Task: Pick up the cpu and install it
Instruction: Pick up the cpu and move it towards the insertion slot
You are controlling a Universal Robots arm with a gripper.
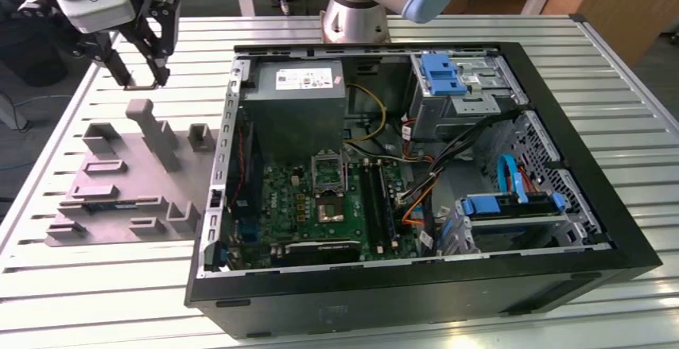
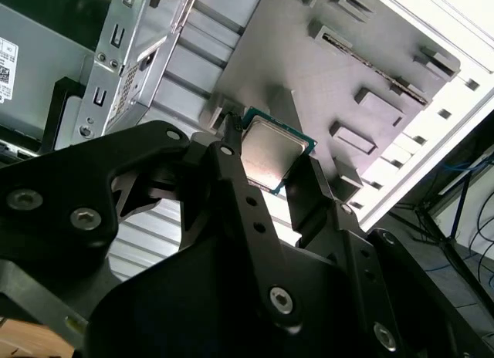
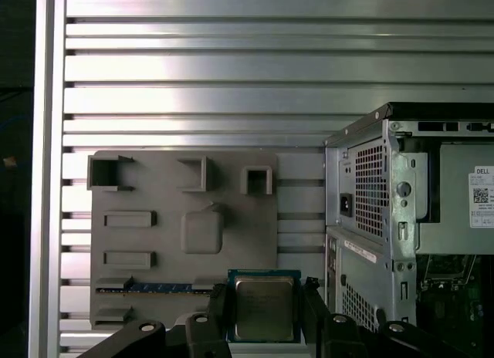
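The gripper [image 3: 264, 318] is clamped on the cpu [image 3: 264, 305] by two opposite edges, holding it clear above the grey plastic tray [image 3: 154, 180] - in the first wrist view the chip sits against the tray's edge. Its lower edge is in plain view between the gripper's black fingers. The open computer case [image 1: 424, 166] stands just beside the tray.

- small square cpu chip [image 3: 264, 308]: silvery metal lid, satin sheen, green board rim
- black gripper [image 3: 264, 290]: matt, smooth
- large grey plastic tray [image 3: 166, 242]: matt, smooth
- slatted table [image 3: 231, 65]: bare ribbed metal, glossy glare
- open black computer case [image 1: 424, 301]: matt painted metal
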